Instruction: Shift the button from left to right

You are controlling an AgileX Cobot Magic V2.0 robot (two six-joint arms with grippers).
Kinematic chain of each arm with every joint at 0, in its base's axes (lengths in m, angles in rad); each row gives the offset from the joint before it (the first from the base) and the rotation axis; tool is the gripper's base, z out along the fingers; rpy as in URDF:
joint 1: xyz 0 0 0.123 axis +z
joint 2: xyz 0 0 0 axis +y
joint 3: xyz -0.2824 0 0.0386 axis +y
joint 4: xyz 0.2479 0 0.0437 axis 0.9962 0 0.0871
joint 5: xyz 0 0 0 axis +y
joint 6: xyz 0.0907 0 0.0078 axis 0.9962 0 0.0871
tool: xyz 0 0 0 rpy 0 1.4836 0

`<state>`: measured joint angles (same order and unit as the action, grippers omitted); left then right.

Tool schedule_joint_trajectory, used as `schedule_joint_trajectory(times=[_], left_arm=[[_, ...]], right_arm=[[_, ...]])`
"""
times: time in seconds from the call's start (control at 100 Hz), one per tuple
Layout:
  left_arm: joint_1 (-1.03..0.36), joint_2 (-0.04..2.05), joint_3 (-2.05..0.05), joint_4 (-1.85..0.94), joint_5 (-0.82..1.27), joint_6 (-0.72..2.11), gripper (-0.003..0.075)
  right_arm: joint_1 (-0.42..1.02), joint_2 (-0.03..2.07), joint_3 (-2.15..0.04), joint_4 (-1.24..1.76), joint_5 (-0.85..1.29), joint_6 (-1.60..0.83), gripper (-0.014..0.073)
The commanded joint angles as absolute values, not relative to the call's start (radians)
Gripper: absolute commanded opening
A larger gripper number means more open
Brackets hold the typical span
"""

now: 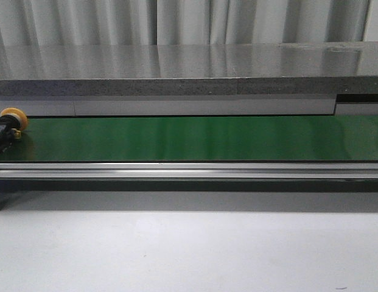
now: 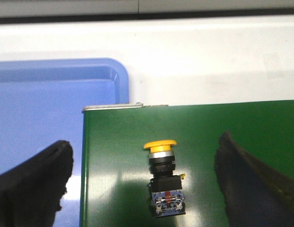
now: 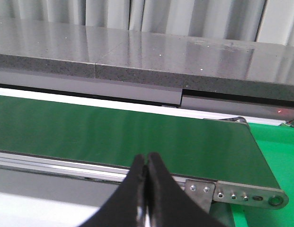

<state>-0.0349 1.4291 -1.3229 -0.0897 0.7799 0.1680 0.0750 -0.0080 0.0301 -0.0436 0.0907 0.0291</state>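
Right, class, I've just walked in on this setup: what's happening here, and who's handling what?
A two-armed robot is working at a green conveyor belt. The button, yellow cap on a black body, lies on its side at the belt's far left end, held by nothing. The left gripper hangs over it with its fingers wide open, one on each side, not touching. A blue tray sits just past that end of the belt. The right gripper is shut and empty, near the belt's right end. The button has not been picked up yet.
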Motion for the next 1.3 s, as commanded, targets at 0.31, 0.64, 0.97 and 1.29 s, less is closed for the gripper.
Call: schedule_joint_trajectory(times=[0.31,0.64,0.97,1.29], left_arm=[[-0.093,0.967,-0.907,-0.101,0.384,0.167,0.0580],[-0.093,0.588,-0.539,-0.101,0.128,0.167,0.0580],[-0.093,0.406,-0.383,-0.101,0.087,0.167,0.0580],[-0.093,0.407,-0.364,-0.104,0.068,0.167,0.0580]], right_arm=[[0.077,-0.024,0.030,-0.054,0.005,0.028,-0.0068],[0.077,-0.024,0.030,-0.054,0.005,0.028,-0.0068],[0.077,-0.024,0.030,-0.054,0.005,0.028,-0.0068],[0.077,-0.024,0.030,-0.054,0.005,0.028,-0.0068]])
